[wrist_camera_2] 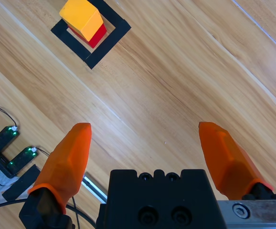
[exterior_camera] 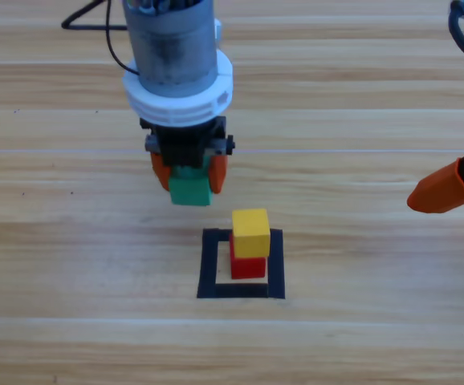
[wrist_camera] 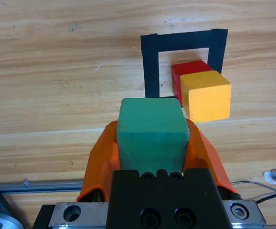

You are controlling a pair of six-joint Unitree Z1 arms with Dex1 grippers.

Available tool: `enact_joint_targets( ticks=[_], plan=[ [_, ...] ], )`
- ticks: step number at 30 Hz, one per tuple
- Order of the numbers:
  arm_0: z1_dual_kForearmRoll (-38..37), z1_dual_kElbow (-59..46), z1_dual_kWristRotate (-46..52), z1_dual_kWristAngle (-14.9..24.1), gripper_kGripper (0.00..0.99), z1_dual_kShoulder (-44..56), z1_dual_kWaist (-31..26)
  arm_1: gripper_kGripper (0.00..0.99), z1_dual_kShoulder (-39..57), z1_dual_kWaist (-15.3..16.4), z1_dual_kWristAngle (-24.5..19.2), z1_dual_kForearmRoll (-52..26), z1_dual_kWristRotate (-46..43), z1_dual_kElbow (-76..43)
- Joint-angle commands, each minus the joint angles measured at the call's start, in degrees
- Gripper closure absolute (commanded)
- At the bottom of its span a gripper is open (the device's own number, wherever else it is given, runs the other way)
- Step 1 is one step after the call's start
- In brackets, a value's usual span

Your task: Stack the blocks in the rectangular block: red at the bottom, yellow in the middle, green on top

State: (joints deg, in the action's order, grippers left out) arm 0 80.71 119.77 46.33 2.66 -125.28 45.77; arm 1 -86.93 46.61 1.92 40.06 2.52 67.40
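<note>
The yellow cube [exterior_camera: 250, 233] sits on the red cube [exterior_camera: 247, 263] inside the black tape square [exterior_camera: 213, 265], toward its right side. My left gripper [exterior_camera: 189, 175] is shut on the teal-green cube [exterior_camera: 189, 191] and hangs above the table, up and to the left of the square. In the left wrist view the green cube [wrist_camera: 151, 133] fills the space between the jaws, with the yellow cube [wrist_camera: 206, 95], the red cube [wrist_camera: 188, 72] and the tape square [wrist_camera: 151, 62] beyond it. My right gripper [exterior_camera: 445, 186] waits open at the right edge; its view shows the stack [wrist_camera_2: 83, 18] far off.
Black cables [exterior_camera: 95, 20] run across the table's top left behind the left arm. A small board with green lights [wrist_camera_2: 11, 148] and wires lies near the right arm's base.
</note>
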Motion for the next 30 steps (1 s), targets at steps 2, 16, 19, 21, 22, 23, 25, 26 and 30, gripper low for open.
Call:
enact_joint_targets(
  ticks=[2, 16, 19, 21, 22, 23, 25, 26, 30],
  plan=[
    [0.3, 1.0, 3.2, -0.5, 0.990, -5.3, 3.6, 0.001, -0.8, -1.1, 0.9, 0.0, -0.7, -1.8],
    [0.4, 4.0, 4.5, -1.1, 0.990, -7.3, 5.3, 0.001, -0.7, -1.1, 1.1, 0.0, -0.8, -1.9],
    [0.3, 4.4, 4.5, -1.1, 0.990, -8.0, 5.3, 0.001, -0.6, -1.1, 1.1, 0.0, -0.8, -2.0],
    [0.4, 4.9, 4.4, -1.1, 0.990, -8.2, 5.3, 0.001, -0.6, -1.1, 1.1, 0.0, -0.9, -2.0],
    [0.4, 5.0, 4.3, -1.1, 0.990, -8.4, 5.3, 0.001, -0.6, -1.1, 1.1, 0.0, -1.0, -2.0],
    [0.4, 5.2, 4.3, -1.1, 0.990, -8.4, 5.3, 0.001, -0.6, -1.1, 1.1, 0.0, -1.0, -2.0],
    [0.4, 5.7, 4.1, -1.1, 0.990, -8.8, 5.3, 0.001, -0.7, -1.1, 1.6, 0.0, -1.2, -2.0],
    [0.4, 5.9, 3.9, -1.1, 0.990, -9.0, 5.3, 0.001, -0.6, -1.1, 1.6, 0.0, -1.2, -2.0],
    [0.4, 6.6, 3.8, -1.2, 0.990, -9.6, 5.3, 0.001, -0.8, -1.1, 2.0, 0.0, -1.5, -2.0]
  ],
)
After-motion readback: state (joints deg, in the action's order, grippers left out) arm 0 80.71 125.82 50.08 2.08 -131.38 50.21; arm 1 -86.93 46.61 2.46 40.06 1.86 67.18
